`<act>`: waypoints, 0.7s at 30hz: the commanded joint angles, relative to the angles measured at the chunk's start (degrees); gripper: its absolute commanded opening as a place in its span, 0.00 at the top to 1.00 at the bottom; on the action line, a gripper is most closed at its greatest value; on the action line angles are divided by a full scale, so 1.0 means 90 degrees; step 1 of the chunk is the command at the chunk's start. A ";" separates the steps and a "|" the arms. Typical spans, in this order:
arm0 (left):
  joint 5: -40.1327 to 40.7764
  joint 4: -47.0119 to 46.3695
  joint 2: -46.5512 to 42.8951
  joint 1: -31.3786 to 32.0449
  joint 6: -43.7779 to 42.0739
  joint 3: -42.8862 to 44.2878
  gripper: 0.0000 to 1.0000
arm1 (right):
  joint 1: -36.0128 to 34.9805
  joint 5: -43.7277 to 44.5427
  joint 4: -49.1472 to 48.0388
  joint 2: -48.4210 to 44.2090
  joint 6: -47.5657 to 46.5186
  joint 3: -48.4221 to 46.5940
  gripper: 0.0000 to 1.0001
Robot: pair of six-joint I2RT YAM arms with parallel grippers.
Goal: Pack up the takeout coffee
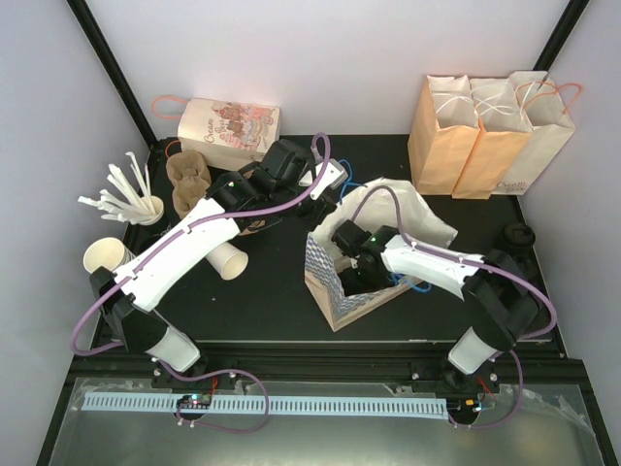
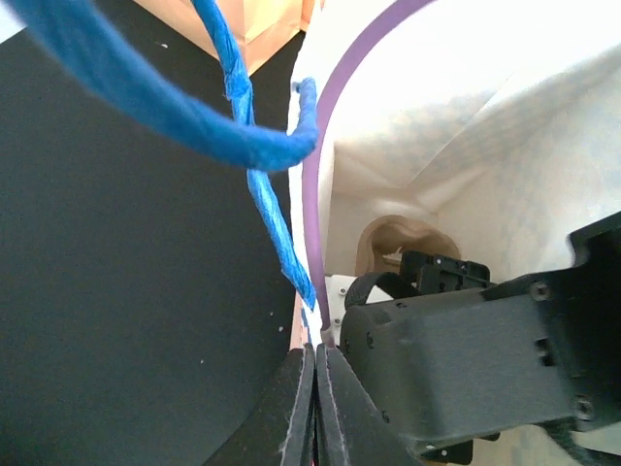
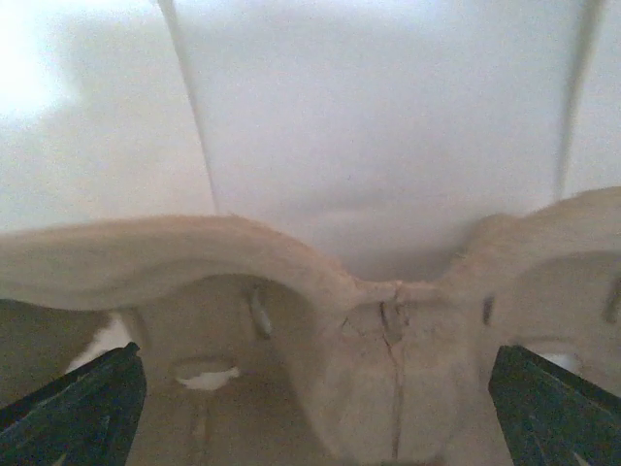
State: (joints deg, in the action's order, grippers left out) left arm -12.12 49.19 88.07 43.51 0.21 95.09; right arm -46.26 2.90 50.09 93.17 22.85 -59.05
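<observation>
Pulp carrier [image 3: 369, 320]: brown moulded tray seen close in the right wrist view, sitting inside a white bag [image 1: 412, 209]; its empty cup wells are visible.
Right tool [image 1: 342, 241]: reaching into the bag, fingers spread wide at the frame edges, nothing between them.
Left tool [image 2: 312, 408]: fingers pressed together, pinching the bag's rim where the blue handle [image 2: 262, 184] joins, holding the mouth open.
Takeout coffee: no lidded printed cup can be made out in any view; black lids [image 1: 517, 236] lie at the right of the surface, a plain cup [image 1: 229, 260] on its side near the left arm.
Risk: if the left pinch slips, the bag mouth may collapse onto the right arm and tilt the carrier.
Writing: "Cream" is roughly readable on the rightmost paper bag [image 1: 536, 131]; the rest is too small.
</observation>
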 commanded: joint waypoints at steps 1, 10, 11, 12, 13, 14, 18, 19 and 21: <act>-0.0117 -0.0148 -0.0167 -0.0020 -0.0026 0.0060 0.95 | -0.0044 0.0179 0.0576 -0.0447 -0.0092 -0.0565 0.00; -0.0148 0.0033 -0.0166 -0.0020 -0.0045 0.0051 0.94 | -0.0043 0.0394 0.1457 -0.1102 -0.0142 -0.1547 0.00; -0.0156 0.0064 -0.0175 -0.0020 -0.0043 0.0051 0.94 | -0.0035 0.0409 0.1514 -0.1171 -0.0168 -0.1628 0.00; -0.0152 0.0092 -0.0184 -0.0015 -0.0048 0.0050 0.94 | -0.0043 0.0410 0.1577 -0.1243 -0.0182 -0.1714 0.00; -0.0148 0.0131 -0.0194 -0.0014 -0.0062 0.0050 0.93 | -0.0037 0.0408 0.1665 -0.1302 -0.0201 -0.1792 0.00; -0.0134 0.0168 -0.0209 -0.0019 -0.0067 0.0055 0.91 | -0.0037 0.0410 0.1729 -0.1362 -0.0212 -0.1881 0.00; 0.0027 0.0256 -0.0360 -0.0020 -0.0028 0.0034 0.78 | -0.0045 0.0422 0.1925 -0.1562 -0.0251 -0.2176 0.00; 0.0066 0.0257 -0.0442 -0.0020 -0.0003 0.0015 0.73 | -0.0041 0.0427 0.1942 -0.1616 -0.0258 -0.2241 0.00; 0.0110 0.0236 -0.0672 -0.0020 0.0048 -0.0104 0.64 | -0.0043 0.0425 0.1933 -0.1733 -0.0288 -0.2348 0.00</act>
State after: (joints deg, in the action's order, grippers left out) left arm -12.19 50.33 87.05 43.51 -0.01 94.83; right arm -46.28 5.56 65.19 79.85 21.26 -77.60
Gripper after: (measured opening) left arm 0.292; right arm 0.999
